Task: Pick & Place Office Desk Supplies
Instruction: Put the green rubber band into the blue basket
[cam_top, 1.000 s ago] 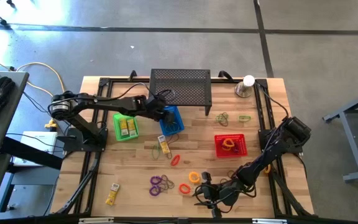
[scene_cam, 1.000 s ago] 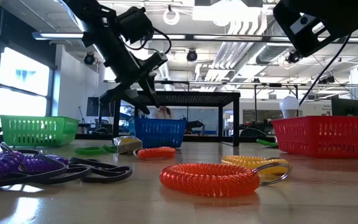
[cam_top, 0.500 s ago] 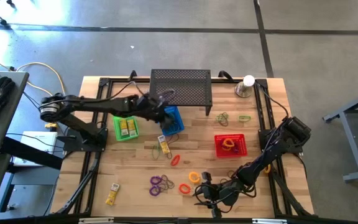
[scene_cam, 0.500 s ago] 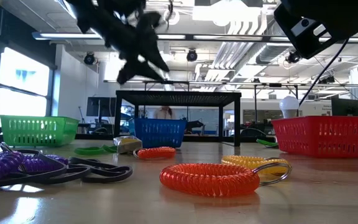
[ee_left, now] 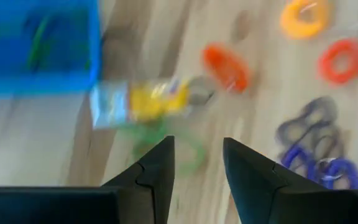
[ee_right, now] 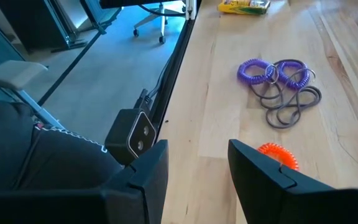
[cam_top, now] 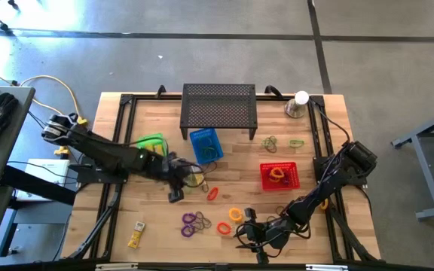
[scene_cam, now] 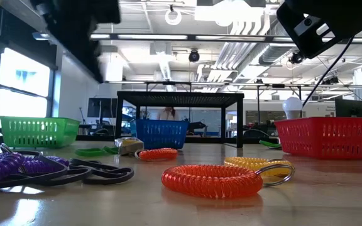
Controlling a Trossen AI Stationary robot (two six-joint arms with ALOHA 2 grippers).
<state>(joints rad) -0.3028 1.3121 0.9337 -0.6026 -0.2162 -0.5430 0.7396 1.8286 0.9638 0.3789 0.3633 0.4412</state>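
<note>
- Left gripper [ee_left: 194, 163] hangs over mid-desk [cam_top: 232, 162], fingers apart and empty; yellow packet [ee_left: 140, 101] and green loop [ee_left: 166, 144] lie just beyond them, blurred.
- Right gripper [ee_right: 196, 163] hovers above the desk's near edge, fingers apart; orange coil [ee_right: 279, 155] partly hidden behind one.

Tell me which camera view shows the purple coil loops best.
The right wrist view: the purple coil loops lie sharp and whole on the wood. The high view shows them small, the low view only edge-on, the left wrist view blurred.
</note>
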